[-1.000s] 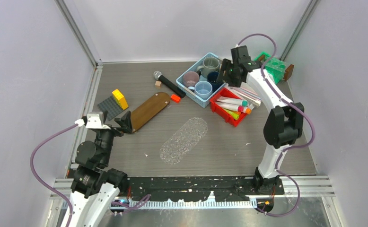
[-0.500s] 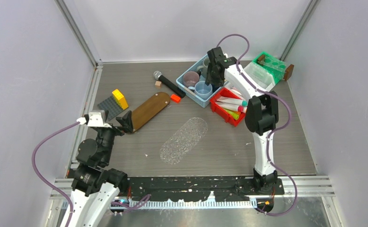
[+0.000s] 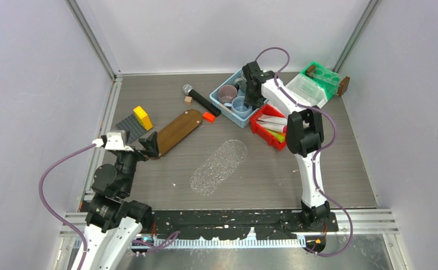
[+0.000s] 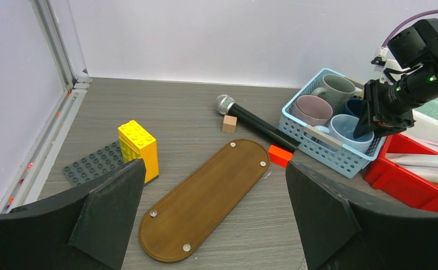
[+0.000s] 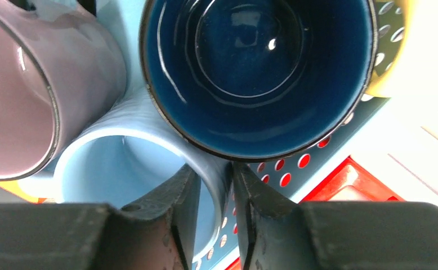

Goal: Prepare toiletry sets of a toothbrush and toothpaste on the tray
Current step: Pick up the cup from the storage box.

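At 8 o'clock, high above the table [image 3: 329, 169]: left tool [image 4: 214, 167], jaws as wide as can be, holding nothing. From above, looks just beside the 7 o'clock end of the wooden tray [image 3: 177, 131].

At 9 o'clock, near the wall: grey bumpy plate [image 3: 125, 128], with a yellow block [image 3: 143, 117] at its 2 o'clock corner.

Next, the wooden tray again: long, round at both ends, flat on the table, slanting from 7 o'clock up to 1 o'clock. Just off its 1 o'clock end, a small orange block [image 3: 208, 117].

At 11 o'clock: black microphone [image 3: 201, 99], lying flat, with a tiny wooden cube [image 3: 188, 99] just beside its silver head.

Near the middle, toward 6 o'clock: clear bumpy mat [image 3: 219, 167], well apart from both tools.

At 12 o'clock: blue basket [image 4: 340, 160] full of cups. Inside: pink cup [image 4: 312, 108], grey cup [image 4: 336, 90], dark blue cup [image 5: 256, 73] and light blue cup [image 5: 121, 174]. Down in the basket: right tool [image 5: 214, 174], jaws almost closed, pinching the wall of the light blue cup. One of its fingers [image 5: 186, 208] inside that cup, the other outside, close to the dark blue cup.

At 2 o'clock, just beside the basket: red bin [image 4: 399, 188] with the toothpaste tubes [image 4: 425, 163] lying in it, partly hidden by the right arm, well apart from the wooden tray.

In the far 1 o'clock corner: clear box [image 3: 305, 87] and green box [image 3: 321, 76], side by side.
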